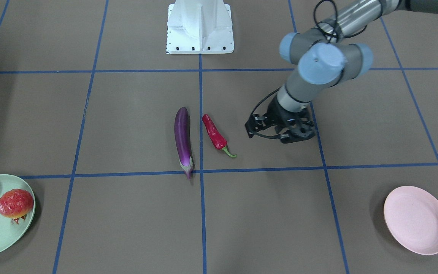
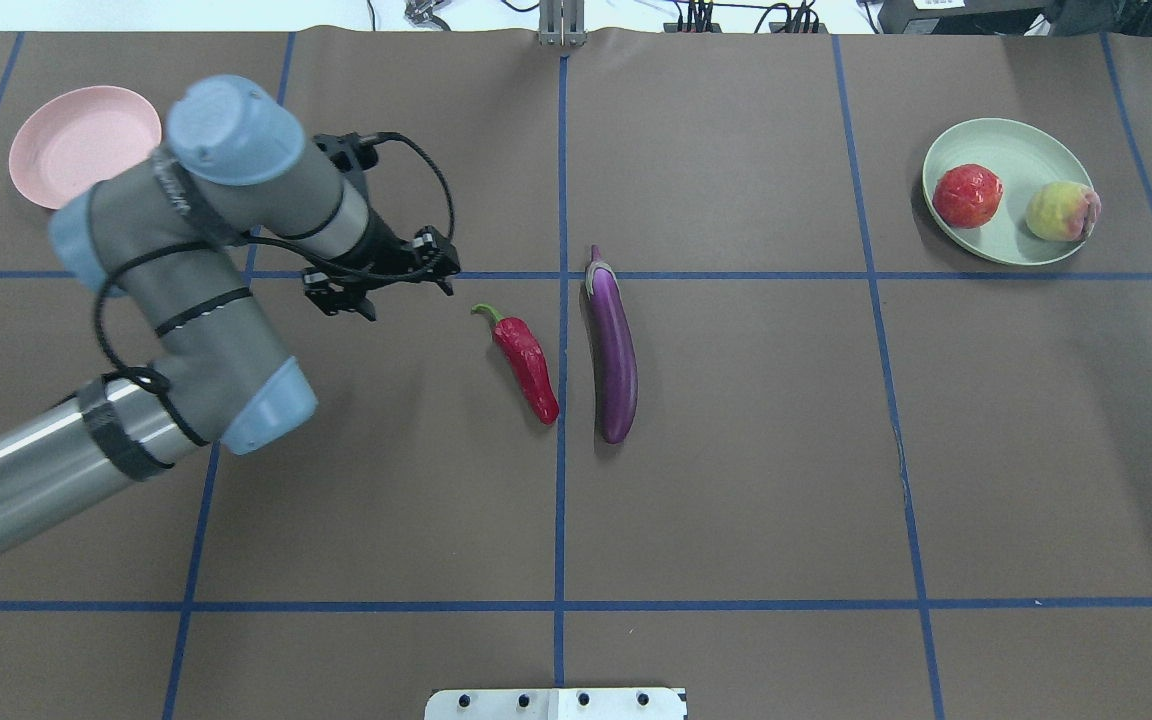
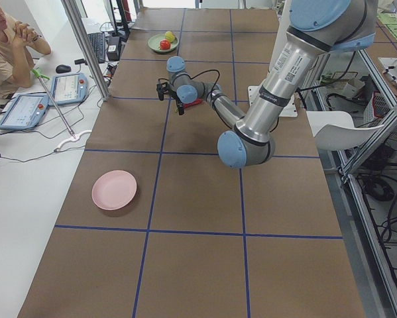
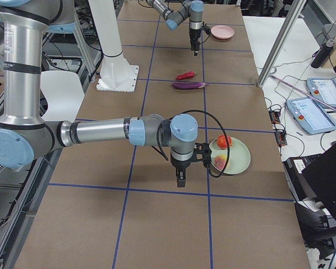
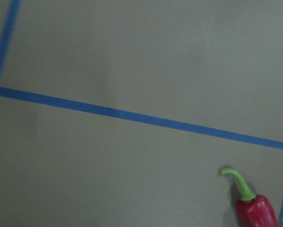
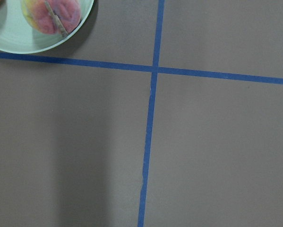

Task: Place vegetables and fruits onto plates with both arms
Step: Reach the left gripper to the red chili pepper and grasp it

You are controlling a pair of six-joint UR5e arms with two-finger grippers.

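The purple eggplant and the red chili pepper lie side by side at the table's middle. My left gripper hovers just left of the chili's green stem, open and empty. It is right of the chili in the front view. The mint green plate holds the red pomegranate and the peach. The pink plate is empty at the far left. My right gripper shows only in the exterior right view, beside the green plate. It is open.
The white base mount stands at the robot's edge of the table. Blue tape lines grid the brown table cover. An operator sits beside the table with tablets on a side bench.
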